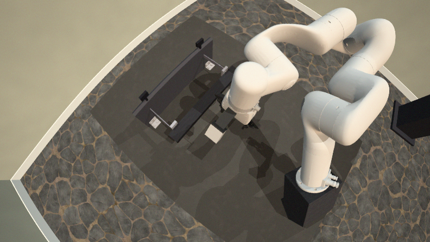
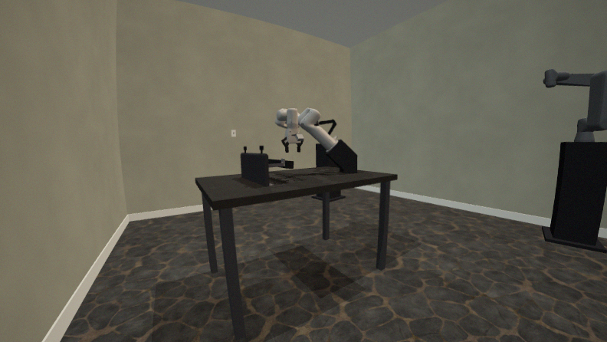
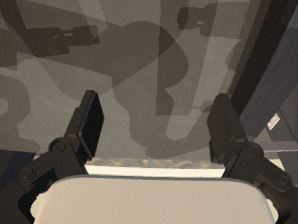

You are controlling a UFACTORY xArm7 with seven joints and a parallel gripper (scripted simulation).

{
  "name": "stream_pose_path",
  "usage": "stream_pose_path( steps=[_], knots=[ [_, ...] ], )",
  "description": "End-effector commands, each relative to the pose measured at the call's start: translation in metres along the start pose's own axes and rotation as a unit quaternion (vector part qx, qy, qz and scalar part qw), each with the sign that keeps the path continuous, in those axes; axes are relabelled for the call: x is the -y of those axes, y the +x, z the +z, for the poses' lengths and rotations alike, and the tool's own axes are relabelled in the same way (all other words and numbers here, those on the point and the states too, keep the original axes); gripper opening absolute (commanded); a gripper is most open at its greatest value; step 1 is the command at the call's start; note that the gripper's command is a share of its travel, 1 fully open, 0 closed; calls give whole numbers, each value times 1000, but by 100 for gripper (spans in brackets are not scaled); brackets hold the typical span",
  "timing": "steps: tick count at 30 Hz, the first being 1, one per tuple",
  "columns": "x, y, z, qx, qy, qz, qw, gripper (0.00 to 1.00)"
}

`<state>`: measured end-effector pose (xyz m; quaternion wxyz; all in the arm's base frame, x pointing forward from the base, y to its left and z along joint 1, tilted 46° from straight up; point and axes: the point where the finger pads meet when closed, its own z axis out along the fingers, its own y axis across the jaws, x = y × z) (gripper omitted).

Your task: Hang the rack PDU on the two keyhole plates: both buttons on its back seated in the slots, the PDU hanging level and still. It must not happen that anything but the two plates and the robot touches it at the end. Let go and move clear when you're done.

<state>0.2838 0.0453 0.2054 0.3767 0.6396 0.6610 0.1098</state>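
Note:
The rack PDU (image 1: 197,108) (image 2: 287,162) is a long dark bar held level above the table (image 1: 135,75) (image 2: 339,178), a short way in front of the dark upright back panel (image 1: 174,81) (image 2: 254,167). Two small light keyhole plates (image 1: 209,65) (image 1: 154,122) sit at the foot of the panel, each with a thin rod reaching to a PDU end. My gripper (image 1: 251,124) (image 2: 292,146) (image 3: 156,105) is open and empty. It hangs above the table, beside the PDU on the side away from the panel. In the wrist view the PDU's edge (image 3: 273,63) shows at the right.
Two black knobs (image 1: 198,43) (image 1: 143,95) stick up from the panel's top. My arm's black base block (image 1: 303,204) (image 2: 339,156) stands at the table's far side. A dark pedestal (image 1: 412,118) (image 2: 577,195) with another machine stands on the floor to the right.

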Motion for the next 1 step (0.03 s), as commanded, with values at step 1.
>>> stream_pose_path(
  steps=[1],
  knots=[
    [-1, 0, -1, 0, -1, 0, 1000, 100]
  ],
)
